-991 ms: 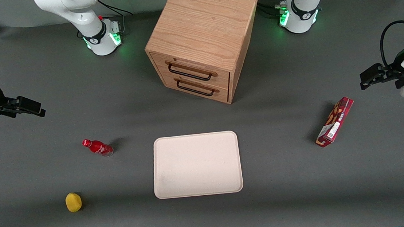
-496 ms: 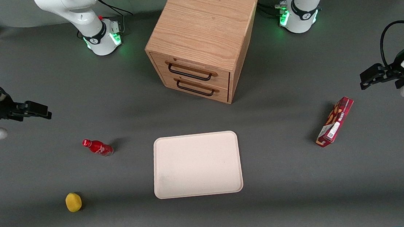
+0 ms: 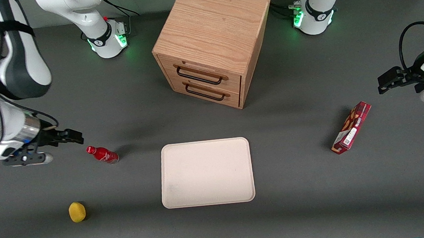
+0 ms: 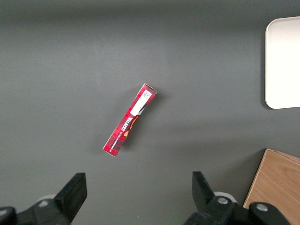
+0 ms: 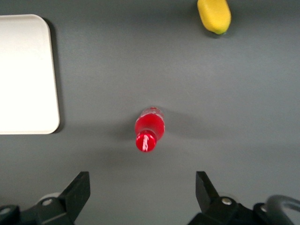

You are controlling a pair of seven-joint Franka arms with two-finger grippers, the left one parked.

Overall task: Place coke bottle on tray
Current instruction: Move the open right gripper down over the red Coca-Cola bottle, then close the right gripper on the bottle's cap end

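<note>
Coke bottle (image 3: pixel 102 154) stands on the dark grey worktop (image 3: pixel 298 188) beside the tray (image 3: pixel 206 172), toward the working arm's end; end effector (image 3: pixel 76 137) hovers close above, fingers wide.

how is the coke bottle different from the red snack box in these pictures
The coke bottle is round with a red cap and stands upright; the snack box is long, flat-sided and rectangular. The bottle stands toward the working arm's end of the table, just under the open tool; the box lies toward the parked arm's end. The bottle looks smaller than the box. Both are mostly red, and both rest on the table, off the tray.
</note>
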